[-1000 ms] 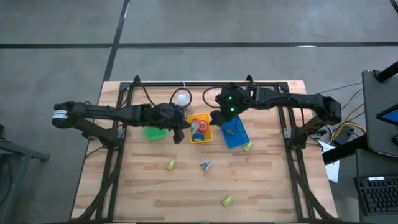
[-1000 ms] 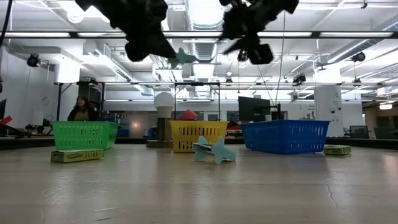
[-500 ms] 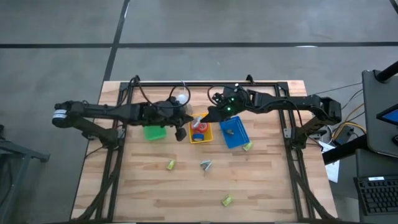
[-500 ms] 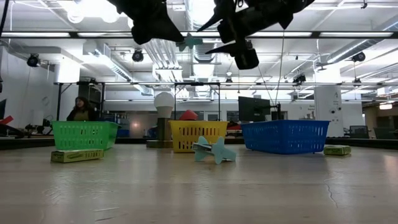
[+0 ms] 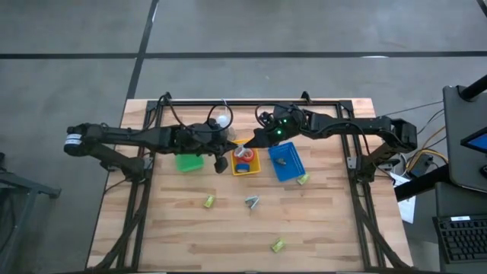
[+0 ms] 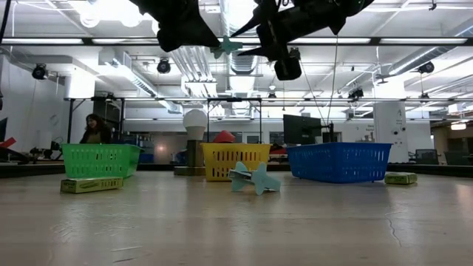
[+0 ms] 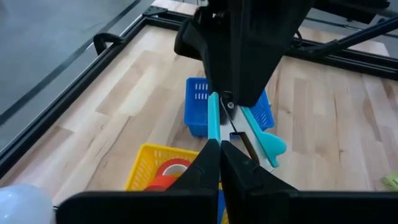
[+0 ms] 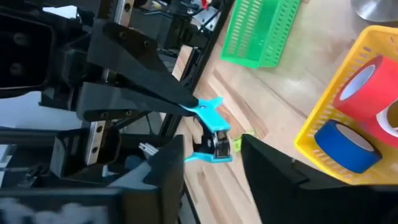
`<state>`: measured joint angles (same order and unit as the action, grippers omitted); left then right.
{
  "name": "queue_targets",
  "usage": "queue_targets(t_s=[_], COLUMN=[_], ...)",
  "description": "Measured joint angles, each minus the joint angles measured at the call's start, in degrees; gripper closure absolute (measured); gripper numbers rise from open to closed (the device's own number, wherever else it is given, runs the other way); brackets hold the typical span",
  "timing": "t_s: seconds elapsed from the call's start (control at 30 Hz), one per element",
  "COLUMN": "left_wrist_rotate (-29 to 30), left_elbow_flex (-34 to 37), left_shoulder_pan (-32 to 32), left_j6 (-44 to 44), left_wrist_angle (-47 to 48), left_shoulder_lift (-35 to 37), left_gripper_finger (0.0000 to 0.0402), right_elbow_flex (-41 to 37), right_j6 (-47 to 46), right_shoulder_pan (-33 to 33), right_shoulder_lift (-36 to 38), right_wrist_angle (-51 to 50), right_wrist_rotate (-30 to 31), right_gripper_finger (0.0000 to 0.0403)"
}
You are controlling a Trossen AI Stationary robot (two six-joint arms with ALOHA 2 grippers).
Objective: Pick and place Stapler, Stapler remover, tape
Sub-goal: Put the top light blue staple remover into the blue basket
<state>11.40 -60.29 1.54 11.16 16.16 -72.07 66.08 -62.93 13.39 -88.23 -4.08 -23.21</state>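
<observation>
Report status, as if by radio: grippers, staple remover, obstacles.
Left gripper shut on teal staple remover, aloft above yellow basket. Right gripper open, facing it. Nothing between.

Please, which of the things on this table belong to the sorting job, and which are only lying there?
Job:
- staple remover, held in the left gripper, before the open right gripper
- second staple remover on the table
- tape rolls in the yellow basket
- yellow-green staple boxes

Lying about:
- white bulb
</observation>
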Motion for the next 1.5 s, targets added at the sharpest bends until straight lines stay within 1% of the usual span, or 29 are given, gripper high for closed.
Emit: queue_targets(t_s=[0.2, 0.3, 0.37, 0.57, 0.67, 0.77, 0.83, 0.93, 1.03, 1.1, 1.17, 1.23, 1.37, 1.5], left_wrist_rotate=[0.0, 0.1, 0.1, 0.0, 0.1, 0.0, -0.8, -5.8, -9.9, -10.9, -11.7, -14.3, -23.9, -30.8], left_elbow_flex=[-0.3, -0.4, -0.4, -0.5, -0.5, -0.5, -0.5, -0.5, -0.4, -0.4, -0.4, -0.4, -0.4, -0.4], left_shoulder_pan=[0.0, 0.0, 0.0, 0.0, 0.0, 0.0, 0.0, 0.0, 0.0, 0.0, 0.0, 0.1, -0.3, -0.3], left_j6=[0.3, -0.6, -0.1, 1.3, 2.2, 2.4, 2.7, 2.4, 2.4, 2.5, 2.7, 3.6, 4.6, 7.4], left_wrist_angle=[-1.0, -1.8, -1.7, -2.8, -2.7, -2.6, -2.6, -2.6, -2.4, -2.3, -2.2, -2.4, -2.7, -2.8], left_shoulder_lift=[0.0, 0.0, 0.0, 0.1, 0.1, 0.1, 0.2, 0.2, -0.6, -1.5, -2.7, -4.7, -10.3, -16.5], left_gripper_finger=[0.0398, 0.0391, 0.0383, 0.0361, 0.0342, 0.0317, 0.0304, 0.0289, 0.0283, 0.0283, 0.0284, 0.0287, 0.0289, 0.0289], right_elbow_flex=[0.0, 0.0, 0.0, 0.0, 0.0, 0.0, 0.0, 0.0, 0.0, 0.0, 0.0, -0.4, -2.2, -5.1], right_j6=[0.3, 0.3, 0.8, 1.2, 1.0, 0.8, 2.1, 4.9, 8.2, 10.0, 11.5, 12.3, 12.4, 12.6], right_shoulder_pan=[0.0, 0.0, 0.0, 0.0, 0.0, 0.0, 0.0, 0.0, 0.3, 0.6, 1.1, 1.7, 1.7, 1.7], right_shoulder_lift=[0.0, 0.0, 0.0, 0.0, 0.1, 0.7, 1.6, 2.9, 4.1, 4.7, 4.7, 4.4, 2.9, 1.0], right_wrist_angle=[0.0, 0.0, 0.0, -0.5, -2.7, -8.6, -15.3, -27.8, -40.0, -47.8, -52.2, -53.7, -51.4, -51.0], right_wrist_rotate=[-1.0, -1.0, -1.1, -1.9, -2.5, -2.9, -3.2, -3.4, -3.2, -0.9, 2.2, 3.5, 3.9, 3.9], right_gripper_finger=[0.0321, 0.0355, 0.0370, 0.0370, 0.0370, 0.0369, 0.0368, 0.0368, 0.0367, 0.0367, 0.0366, 0.0366, 0.0366, 0.0365])
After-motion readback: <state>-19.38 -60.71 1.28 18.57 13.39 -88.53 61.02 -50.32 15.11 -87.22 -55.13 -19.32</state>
